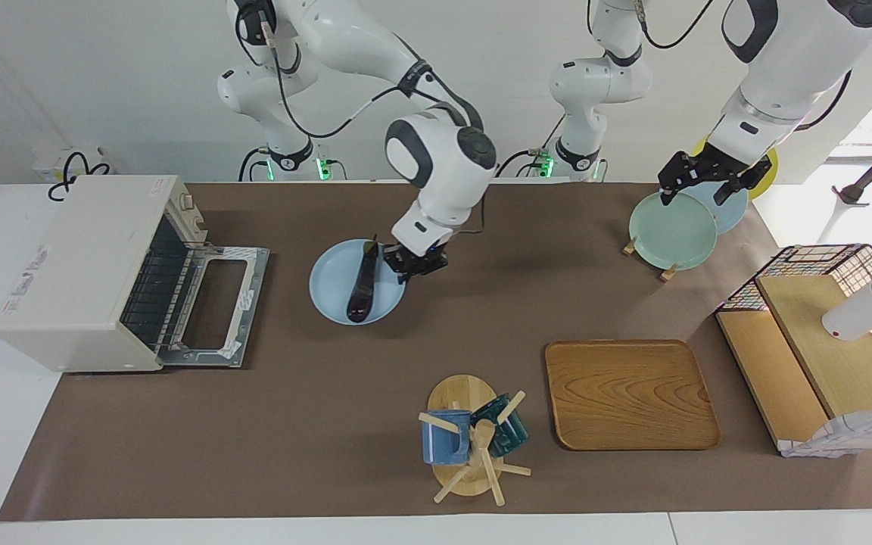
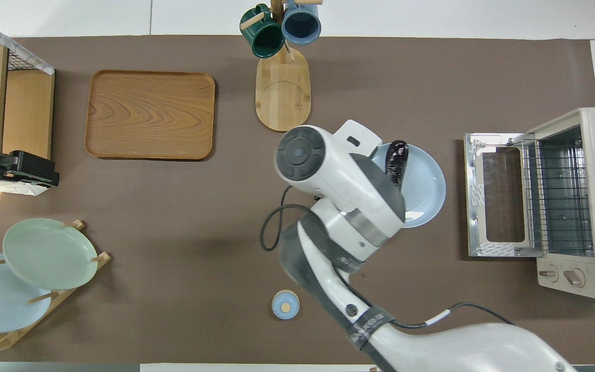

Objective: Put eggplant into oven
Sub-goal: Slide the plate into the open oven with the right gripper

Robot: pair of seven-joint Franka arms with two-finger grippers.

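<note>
Eggplant (image 1: 361, 288) lies on a light blue plate (image 1: 330, 291), stem end toward the robots. Right gripper (image 1: 412, 263) is clamped on the rim of this plate at the edge toward the left arm's end, carrying plate and eggplant above the brown mat (image 1: 315, 424), near the oven's lowered door (image 1: 213, 306). Oven (image 1: 80, 272) stands at the right arm's end of the table, open, its wire rack visible. Left gripper (image 1: 701, 182) hovers beside the wooden shelf, fingers spread apart, holding nothing.
</note>
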